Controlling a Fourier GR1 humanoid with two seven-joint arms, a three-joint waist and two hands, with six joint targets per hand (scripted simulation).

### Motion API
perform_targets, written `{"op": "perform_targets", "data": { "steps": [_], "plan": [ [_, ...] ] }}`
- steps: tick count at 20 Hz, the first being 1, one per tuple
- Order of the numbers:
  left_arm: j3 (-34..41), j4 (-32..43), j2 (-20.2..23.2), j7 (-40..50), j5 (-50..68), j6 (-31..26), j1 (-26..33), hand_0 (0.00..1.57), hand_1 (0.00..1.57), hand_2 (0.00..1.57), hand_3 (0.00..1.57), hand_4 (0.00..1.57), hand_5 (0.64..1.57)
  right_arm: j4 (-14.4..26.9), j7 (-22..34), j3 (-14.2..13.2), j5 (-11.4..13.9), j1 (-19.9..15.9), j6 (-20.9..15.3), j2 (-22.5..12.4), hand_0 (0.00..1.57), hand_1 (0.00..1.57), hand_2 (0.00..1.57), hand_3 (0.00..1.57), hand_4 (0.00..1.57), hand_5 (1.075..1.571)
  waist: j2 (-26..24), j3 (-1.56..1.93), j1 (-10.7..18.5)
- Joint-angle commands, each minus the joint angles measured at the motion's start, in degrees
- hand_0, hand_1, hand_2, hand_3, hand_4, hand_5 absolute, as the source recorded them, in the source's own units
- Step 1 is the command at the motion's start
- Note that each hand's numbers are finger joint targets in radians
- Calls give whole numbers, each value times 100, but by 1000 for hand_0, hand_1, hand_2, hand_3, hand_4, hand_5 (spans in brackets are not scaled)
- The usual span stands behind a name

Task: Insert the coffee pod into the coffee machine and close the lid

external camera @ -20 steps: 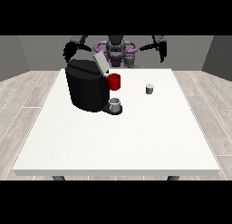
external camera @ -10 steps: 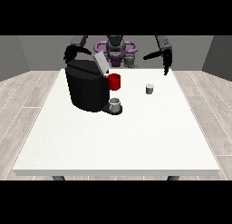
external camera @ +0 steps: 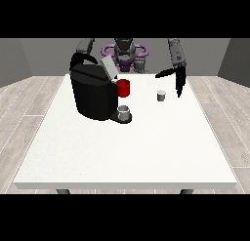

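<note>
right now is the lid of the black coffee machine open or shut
Open: the grey lid stands tilted up from the top of the black coffee machine, not yet closed.

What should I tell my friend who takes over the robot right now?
Hand at the view's right: open, fingers pointing down, above the table and just right of the coffee pod, not touching it.
Hand at the view's left: hidden behind the coffee machine; can't tell its state.
Pod stands on the white table, right of the machine. The machine's lid is up. A grey cup sits on its tray.
Done: nothing yet. Left: grasp the pod, put it in the machine, close the lid.
</note>
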Motion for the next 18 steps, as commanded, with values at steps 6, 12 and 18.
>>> {"op": "perform_targets", "data": {
  "steps": [6, 12, 18],
  "plan": [
    [-397, 818, -65, -121, -729, 125, -491, 0, 0, 198, 0, 0, 1571, 625, 213, -82, 263, -468, -288, -45, 0, 0, 0, 0, 423, 1571, 33, 1, 183],
    [-339, 1398, 78, -49, -1044, 213, -679, 647, 647, 718, 349, 0, 1571, 839, 197, -109, 209, -449, -207, -89, 0, 0, 0, 0, 356, 1571, -45, 1, 115],
    [-705, 1716, 28, -185, -1678, 582, -655, 634, 634, 756, 487, 0, 1571, 710, 563, -184, 49, -592, -127, -238, 0, 0, 0, 0, 435, 1571, -133, 0, -2]
  ]
}}
